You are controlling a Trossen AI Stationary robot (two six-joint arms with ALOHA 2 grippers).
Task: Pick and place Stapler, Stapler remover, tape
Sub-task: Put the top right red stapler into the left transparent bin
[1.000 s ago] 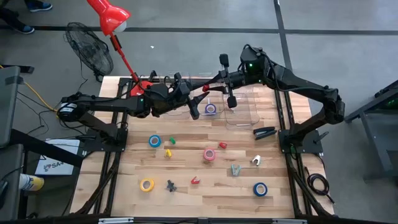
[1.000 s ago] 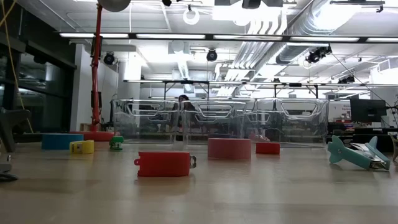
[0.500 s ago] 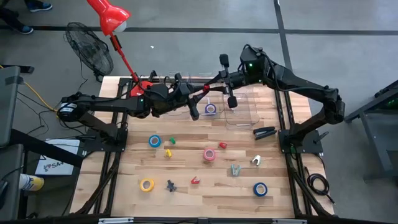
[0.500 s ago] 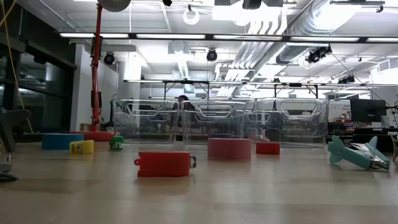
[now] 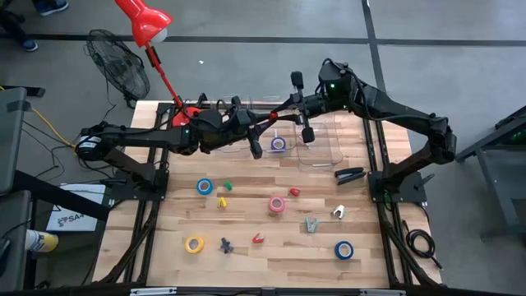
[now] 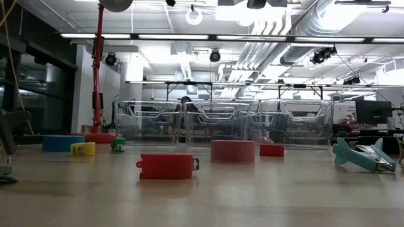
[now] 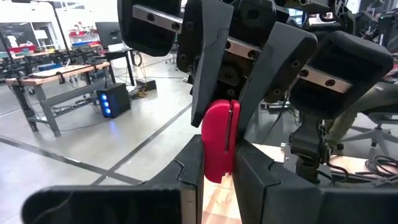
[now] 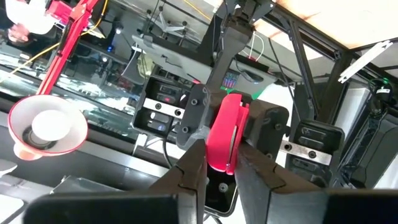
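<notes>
Midair, both the left gripper (image 7: 219, 163) and right gripper (image 8: 221, 165) clamped on one red stapler

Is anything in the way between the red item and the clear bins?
Nothing visible does. The left gripper and right gripper both pinch the red item above the clear bins; one bin holds purple tape.

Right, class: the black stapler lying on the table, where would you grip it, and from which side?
Probably best to grip the black stapler across its narrow width, near mid-length, coming straight down from above: it lies flat, long and slim. For now the left gripper and the right gripper are both shut on one red piece in mid-air.
</notes>
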